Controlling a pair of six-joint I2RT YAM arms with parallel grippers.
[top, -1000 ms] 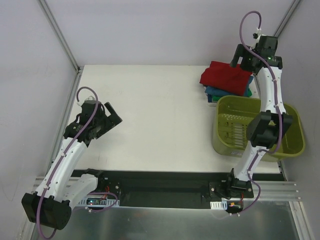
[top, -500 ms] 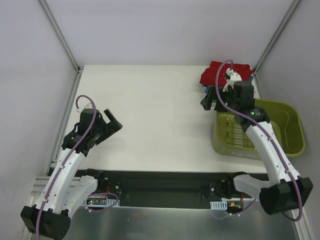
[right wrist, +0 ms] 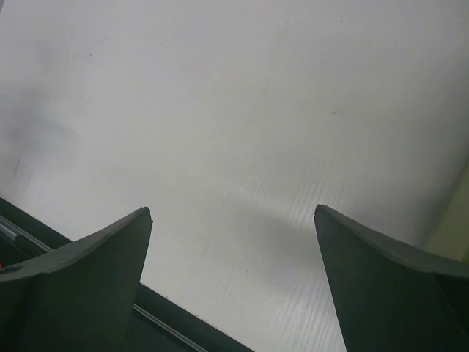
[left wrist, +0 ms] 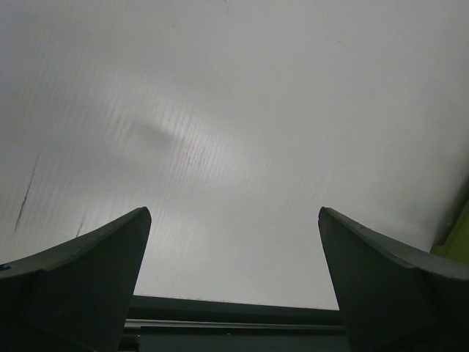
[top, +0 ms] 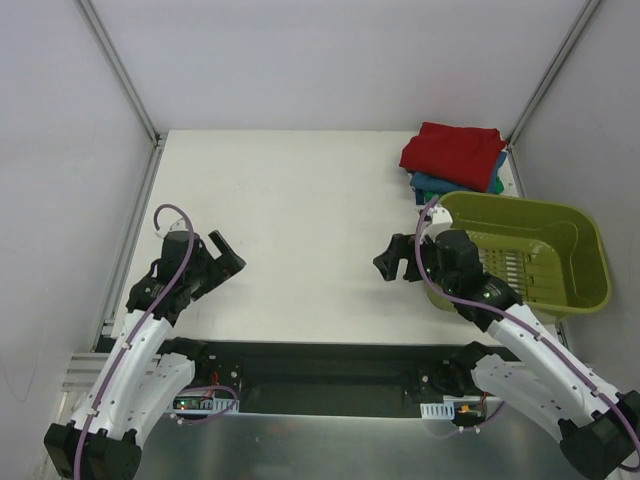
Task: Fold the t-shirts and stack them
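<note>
Left gripper [top: 227, 254] and right gripper [top: 391, 259], both open and empty, should park clear of the stacked t-shirts [top: 452, 150]

The surface [top: 300, 220] is matt white board with faint fine ribbing. At far right, the t-shirts [top: 452, 150] are soft matt cloth; the basket [top: 575, 300] beside them is smooth olive plastic with a slight sheen.

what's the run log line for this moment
left gripper: open, empty, over table | right gripper: open, empty, beside basket | t-shirts: folded stack, dark red on top, behind basket
</note>
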